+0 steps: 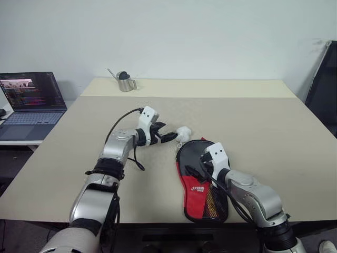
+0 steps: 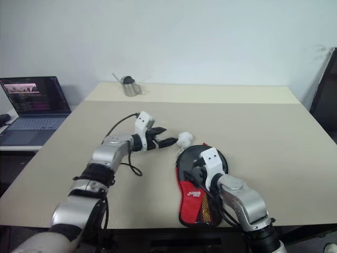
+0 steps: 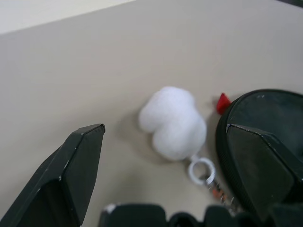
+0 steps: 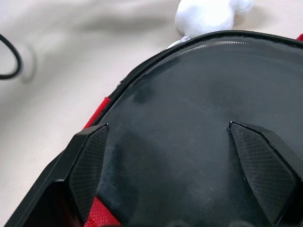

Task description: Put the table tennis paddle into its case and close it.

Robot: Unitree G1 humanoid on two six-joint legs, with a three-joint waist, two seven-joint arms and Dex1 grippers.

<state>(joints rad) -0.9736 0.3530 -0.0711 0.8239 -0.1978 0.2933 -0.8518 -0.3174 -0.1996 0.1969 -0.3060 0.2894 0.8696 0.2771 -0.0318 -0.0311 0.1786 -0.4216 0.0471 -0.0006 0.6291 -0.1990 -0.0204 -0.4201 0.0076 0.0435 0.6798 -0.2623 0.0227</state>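
A beige surface (image 1: 253,121) carries a paddle-shaped case (image 1: 202,184), lying flat near the robot's edge, slightly right of centre. Its long axis runs from the near edge away from the robot: the narrow red and mesh end with white lettering points toward the robot, and the round black end points away, toward the far wall. The round end looks like black rubber or fabric; whether the table tennis paddle lies inside cannot be told from these views.

A white fluffy pom-pom (image 3: 174,122) on a small metal ring rests on the surface, touching or just beside the far rim of the case, on its left.

The left hand (image 1: 168,135) hovers just left of the pom-pom, its two black fingers spread wide apart and holding nothing. The right hand (image 4: 184,170) sits low over the round black end of the case, fingers likewise spread wide, gripping nothing.

A small metal watering can (image 1: 125,81) stands at the far side. An open laptop (image 1: 29,103) sits on a separate desk to the left.
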